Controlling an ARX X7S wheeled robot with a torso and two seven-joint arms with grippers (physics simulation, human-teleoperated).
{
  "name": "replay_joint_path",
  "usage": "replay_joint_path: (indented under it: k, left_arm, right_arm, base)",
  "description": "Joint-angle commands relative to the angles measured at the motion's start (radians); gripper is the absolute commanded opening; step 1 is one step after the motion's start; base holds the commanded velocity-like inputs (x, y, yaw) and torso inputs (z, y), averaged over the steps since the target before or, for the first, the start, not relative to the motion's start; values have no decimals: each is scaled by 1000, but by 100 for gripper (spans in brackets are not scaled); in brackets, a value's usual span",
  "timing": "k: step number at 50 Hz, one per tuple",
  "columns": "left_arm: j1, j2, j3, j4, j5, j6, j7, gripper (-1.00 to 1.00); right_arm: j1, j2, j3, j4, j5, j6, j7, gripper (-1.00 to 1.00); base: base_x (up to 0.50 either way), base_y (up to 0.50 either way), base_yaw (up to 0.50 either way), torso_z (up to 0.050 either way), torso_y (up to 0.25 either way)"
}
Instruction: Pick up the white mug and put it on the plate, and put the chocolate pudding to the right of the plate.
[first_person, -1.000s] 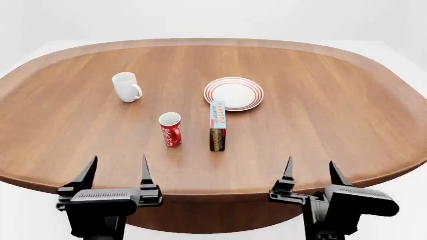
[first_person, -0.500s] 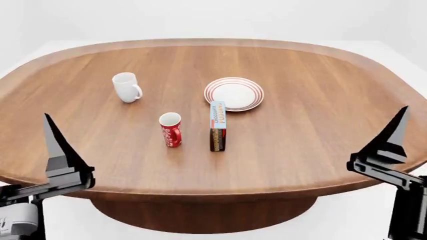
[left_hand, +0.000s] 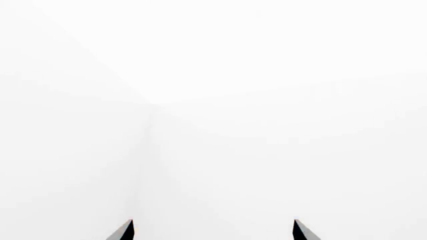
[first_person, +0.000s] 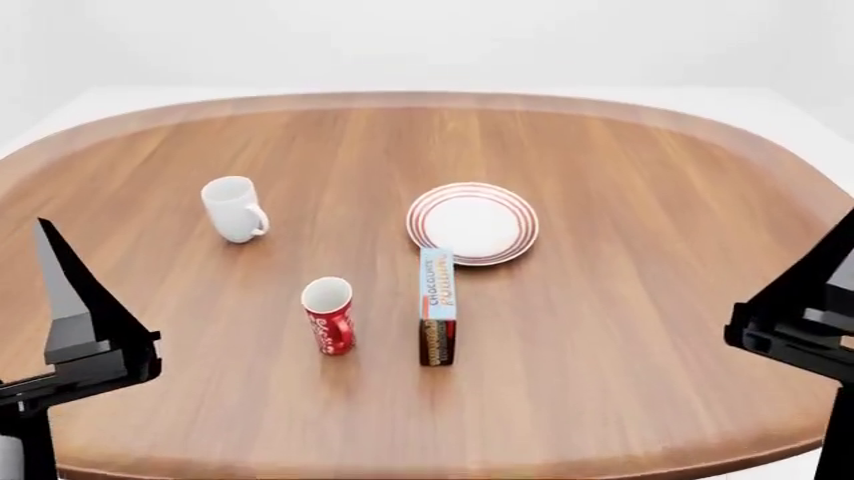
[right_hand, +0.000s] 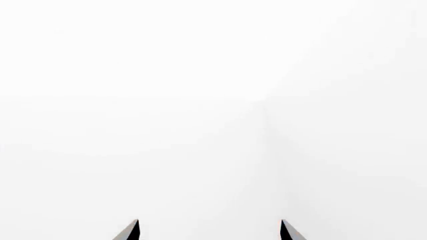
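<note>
In the head view the white mug (first_person: 234, 208) stands upright at the table's left, handle toward the right. The red-ringed plate (first_person: 473, 222) lies near the middle with nothing on it. Just in front of the plate stands the chocolate pudding (first_person: 437, 305) carton, upright. My left gripper (left_hand: 213, 224) is open and sees only white wall; one of its fingers (first_person: 67, 300) rises at the head view's left edge, well short of the mug. At the right edge a finger (first_person: 811, 290) of my right gripper (right_hand: 209, 224) shows, open too, holding nothing and far from the carton.
A red mug (first_person: 328, 315) with white lettering stands upright left of the pudding carton, a small gap between them. The oval wooden table (first_person: 641, 160) has a raised rim; bare wood stretches to the plate's right. White walls surround the table.
Both arms swung from the table's front out to the sides and rose, fingertips pointing up. The head view shifted, so the objects now sit lower and larger in it.
</note>
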Motion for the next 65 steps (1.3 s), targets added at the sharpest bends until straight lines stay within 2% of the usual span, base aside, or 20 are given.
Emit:
replay_joint_path:
  k: [1, 65]
  left_arm:
    - [1, -9, 7, 3, -7, 3, -3, 100]
    - [12, -38, 47, -5, -3, 25, -33, 100]
  right_arm:
    - [-4, 10, -19, -8, 0, -4, -1, 100]
    - [-21, 45, -60, 0, -12, -34, 24, 100]
  base:
    - [500, 0, 0, 0, 0]
    - [500, 1, 0, 0, 1]
